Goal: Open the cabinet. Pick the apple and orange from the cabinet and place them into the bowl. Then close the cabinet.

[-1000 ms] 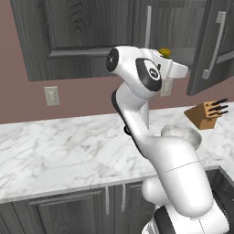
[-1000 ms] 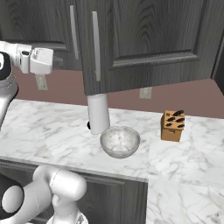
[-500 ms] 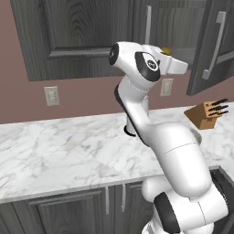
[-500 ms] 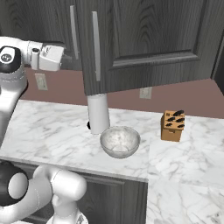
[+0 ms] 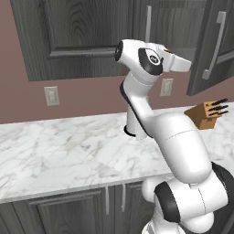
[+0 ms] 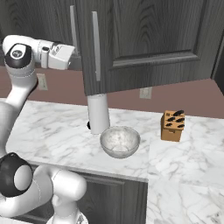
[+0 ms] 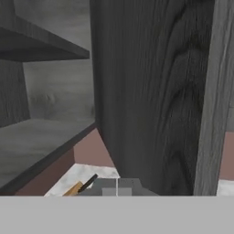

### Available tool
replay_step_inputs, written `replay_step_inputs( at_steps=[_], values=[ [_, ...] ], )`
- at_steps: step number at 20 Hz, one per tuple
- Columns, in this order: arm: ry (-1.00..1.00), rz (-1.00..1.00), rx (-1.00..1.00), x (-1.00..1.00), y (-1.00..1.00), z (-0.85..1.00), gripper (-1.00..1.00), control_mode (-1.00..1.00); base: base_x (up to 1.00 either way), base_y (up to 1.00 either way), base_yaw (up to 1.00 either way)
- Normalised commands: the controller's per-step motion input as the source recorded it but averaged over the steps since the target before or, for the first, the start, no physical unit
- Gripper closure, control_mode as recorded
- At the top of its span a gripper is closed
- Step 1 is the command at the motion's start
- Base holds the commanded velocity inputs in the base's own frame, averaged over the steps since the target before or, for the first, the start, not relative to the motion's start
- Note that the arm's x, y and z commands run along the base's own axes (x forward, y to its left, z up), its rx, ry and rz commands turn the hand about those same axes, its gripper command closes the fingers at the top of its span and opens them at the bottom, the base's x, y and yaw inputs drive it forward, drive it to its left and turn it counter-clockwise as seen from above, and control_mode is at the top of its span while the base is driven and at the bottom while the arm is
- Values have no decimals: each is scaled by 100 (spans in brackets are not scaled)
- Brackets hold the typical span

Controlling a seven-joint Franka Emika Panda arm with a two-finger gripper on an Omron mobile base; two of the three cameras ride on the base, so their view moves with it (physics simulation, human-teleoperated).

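One cabinet (image 6: pixel 144 39) door hangs open, and the arm has swung closer toward it since a second ago. Jaws are shut, holding nothing. Bowl (image 6: pixel 120 141) hasn't moved on the counter (image 6: pixel 52 135), just beside the paper-towel roll (image 6: pixel 99 113).

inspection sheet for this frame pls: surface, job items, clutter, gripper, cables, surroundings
Surface: white marble counter, mostly bare.
Job's things: cabinet door swung partly open, long silver bar handle on it; inside, in the hand view, bare grey shelves. Speckled bowl on the counter, nothing in it. A small yellowish thing peeks out behind the hand by the cabinet; cannot tell what it is.
Clutter: paper-towel roll upright just behind the bowl; knife block to its right.
Gripper: gripper shut, holding nothing, raised at the cabinet opening beside the door.
Cables: nothing seen.
Surroundings: mauve wall, wall outlets, dark lower cabinets.
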Motion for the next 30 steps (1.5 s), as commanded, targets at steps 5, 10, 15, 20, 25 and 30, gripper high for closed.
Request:
replay_step_inputs(
  at_steps=[5, 10, 15, 20, 25, 30],
  values=[
    [0, -8, 0, 4, -30, 0, 100, -100, 0, 0, 0],
    [0, -8, -1, 0, -34, 0, 100, -100, 0, 0, 0],
    [0, -8, 0, 0, -34, 0, 100, -100, 0, 0, 0],
    [0, -9, -2, -2, -33, 0, 100, -100, 0, 0, 0],
    [0, -10, -2, -21, -34, 0, 100, -100, 0, 0, 0],
    [0, -9, -2, -26, -35, 0, 100, -100, 0, 0, 0]
  ],
)
